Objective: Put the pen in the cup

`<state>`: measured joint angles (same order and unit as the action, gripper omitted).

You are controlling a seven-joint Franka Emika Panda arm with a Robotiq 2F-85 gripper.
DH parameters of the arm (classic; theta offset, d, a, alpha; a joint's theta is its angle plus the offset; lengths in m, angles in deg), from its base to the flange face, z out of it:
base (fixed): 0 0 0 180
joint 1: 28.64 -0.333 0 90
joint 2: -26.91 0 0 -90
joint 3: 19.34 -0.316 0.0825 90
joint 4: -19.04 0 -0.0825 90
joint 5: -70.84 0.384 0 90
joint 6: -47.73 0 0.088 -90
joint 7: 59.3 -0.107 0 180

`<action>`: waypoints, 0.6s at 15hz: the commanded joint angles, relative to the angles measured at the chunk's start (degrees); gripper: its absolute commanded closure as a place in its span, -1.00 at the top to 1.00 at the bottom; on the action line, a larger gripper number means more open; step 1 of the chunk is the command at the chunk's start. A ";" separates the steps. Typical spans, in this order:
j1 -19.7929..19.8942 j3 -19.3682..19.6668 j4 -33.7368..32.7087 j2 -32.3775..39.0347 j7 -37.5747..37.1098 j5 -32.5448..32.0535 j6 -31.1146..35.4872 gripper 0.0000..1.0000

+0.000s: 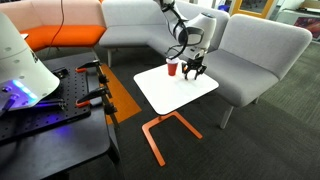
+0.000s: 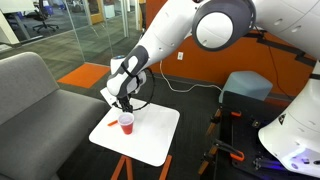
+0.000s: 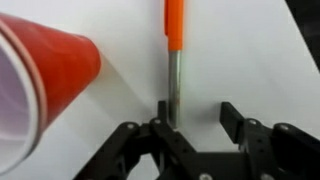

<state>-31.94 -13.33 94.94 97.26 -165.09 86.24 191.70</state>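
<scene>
The red cup (image 3: 45,80) with a whitish inside fills the left of the wrist view. It stands on the white table in both exterior views (image 1: 172,68) (image 2: 126,123). The pen (image 3: 174,60) is a thin orange stick with a grey near end. It lies on the table, and its near end sits against the inner side of one finger. My gripper (image 3: 198,120) is open just above the table beside the cup, with a wide gap between the pen and the other finger. The gripper also shows in both exterior views (image 1: 193,70) (image 2: 122,104). The pen looks small in the second exterior view.
The small white table (image 1: 185,92) stands on an orange frame (image 1: 165,130). Grey armchairs (image 1: 255,55) surround it, with an orange sofa (image 1: 60,35) behind. A black bench with equipment (image 1: 50,110) stands nearby. A cable lies on the floor (image 2: 190,88).
</scene>
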 commanded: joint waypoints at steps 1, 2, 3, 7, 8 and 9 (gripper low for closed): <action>0.05 0.06 -2.18 1.10 1.29 0.01 -1.22 -0.43; -0.04 0.29 -2.48 1.22 1.07 -0.16 -1.54 -0.56; -0.13 0.51 -2.56 1.13 0.77 -0.26 -1.77 -0.70; -0.83 2.03 -1.79 -0.05 -0.38 -0.67 -1.13 -1.00; -1.31 2.91 -1.39 -0.80 -0.73 -1.07 -0.68 -0.94; -2.09 4.20 -1.31 -1.38 -1.55 -1.77 -0.88 -0.94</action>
<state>-32.28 -11.77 93.51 97.30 -165.06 85.82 191.65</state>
